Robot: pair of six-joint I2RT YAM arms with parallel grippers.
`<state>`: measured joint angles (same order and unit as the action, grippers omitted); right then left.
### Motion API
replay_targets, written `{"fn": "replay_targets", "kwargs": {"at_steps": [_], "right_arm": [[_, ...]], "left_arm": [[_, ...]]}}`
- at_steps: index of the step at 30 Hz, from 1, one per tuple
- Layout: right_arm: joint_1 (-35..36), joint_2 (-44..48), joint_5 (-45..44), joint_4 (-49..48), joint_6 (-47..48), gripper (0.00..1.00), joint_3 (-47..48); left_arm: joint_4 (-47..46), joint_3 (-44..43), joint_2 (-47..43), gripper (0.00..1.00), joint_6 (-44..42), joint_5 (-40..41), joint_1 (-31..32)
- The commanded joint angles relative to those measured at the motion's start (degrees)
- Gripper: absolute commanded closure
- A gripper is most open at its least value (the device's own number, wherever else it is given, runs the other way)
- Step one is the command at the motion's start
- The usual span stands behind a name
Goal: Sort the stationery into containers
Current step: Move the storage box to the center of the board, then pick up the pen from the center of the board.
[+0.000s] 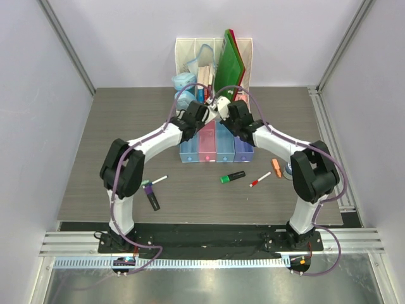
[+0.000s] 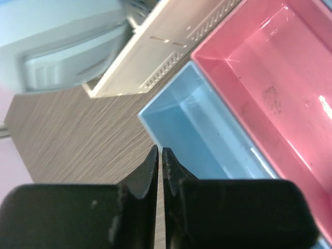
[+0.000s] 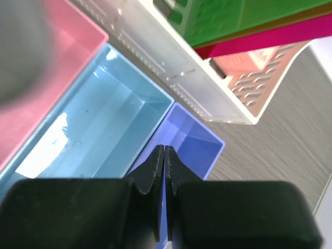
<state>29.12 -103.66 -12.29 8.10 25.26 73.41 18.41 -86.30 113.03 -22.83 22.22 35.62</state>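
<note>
Four trays stand in a row: light blue (image 1: 188, 151), pink (image 1: 207, 149), light blue (image 1: 224, 151), purple (image 1: 243, 149). Both arms reach over their far ends. My left gripper (image 2: 160, 150) is shut and holds nothing, above the left light blue tray (image 2: 207, 137) beside the pink one (image 2: 270, 88). My right gripper (image 3: 163, 149) is shut and holds nothing, over the wall between the light blue tray (image 3: 98, 129) and the purple tray (image 3: 194, 140). On the table lie a purple-ended marker (image 1: 150, 195), a green-ended marker (image 1: 233, 177), a red-capped pen, a white pen and an orange piece (image 1: 276, 167).
A white slotted file rack (image 1: 212, 54) with green folders (image 1: 229, 60) and books stands behind the trays. A pale blue case (image 1: 183, 81) sits at its left. The rack's lower edge (image 3: 171, 62) lies close in front of both grippers.
</note>
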Motion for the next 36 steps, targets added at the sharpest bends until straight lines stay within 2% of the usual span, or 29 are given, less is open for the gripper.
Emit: {"fn": "replay_targets", "kwargs": {"at_steps": [1,3,4,5,6,7,9,11,16,24,30,36], "right_arm": [[0.58,5.48,1.48,4.37,-0.29,0.85,1.91],[0.76,7.32,3.15,9.18,0.06,0.75,2.44],[0.76,8.02,3.76,10.61,0.23,0.58,2.44],[0.76,8.9,4.29,11.75,0.41,0.5,1.66],[0.85,11.17,4.64,13.42,0.41,0.43,0.96],[0.85,12.41,4.91,13.96,0.5,0.32,0.17],[0.93,15.23,5.61,15.88,0.76,0.26,-2.73],[0.93,19.97,5.79,16.95,1.2,0.21,-6.41],[0.94,29.98,4.3,20.46,4.01,0.17,-14.24],[-0.56,36.59,-0.54,19.94,4.01,0.16,-24.18],[-3.98,37.3,0.86,18.71,3.57,0.16,-26.56],[-6.97,38.0,3.06,17.57,3.22,0.16,-27.35]], "left_arm": [[1.79,2.53,-8.87,0.86,0.86,-1.56,0.51],[2.59,5.08,-12.91,0.71,0.07,-2.17,0.42],[2.77,8.31,-14.4,0.54,-0.54,-2.44,0.42],[3.55,9.73,-17.2,0.46,-1.07,-2.62,0.42],[3.82,11.23,-18.45,0.3,-1.25,-2.79,0.42],[4.34,14.11,-19.68,0.23,-1.69,-3.05,0.42],[6.1,16.85,-23.2,0.1,-2.66,-3.32,-0.1],[8.47,20.46,-25.57,0.03,-2.92,-5.16,-1.07],[10.59,29.67,-31.73,0.0,-4.85,-11.74,-7.57],[6.99,41.29,-34.72,0.0,-10.56,-18.96,-16.97],[8.39,42.18,-35.16,0.0,-11.62,-21.87,-19.62],[12.08,42.79,-38.06,0.0,-17.15,-27.13,-23.74]]}}
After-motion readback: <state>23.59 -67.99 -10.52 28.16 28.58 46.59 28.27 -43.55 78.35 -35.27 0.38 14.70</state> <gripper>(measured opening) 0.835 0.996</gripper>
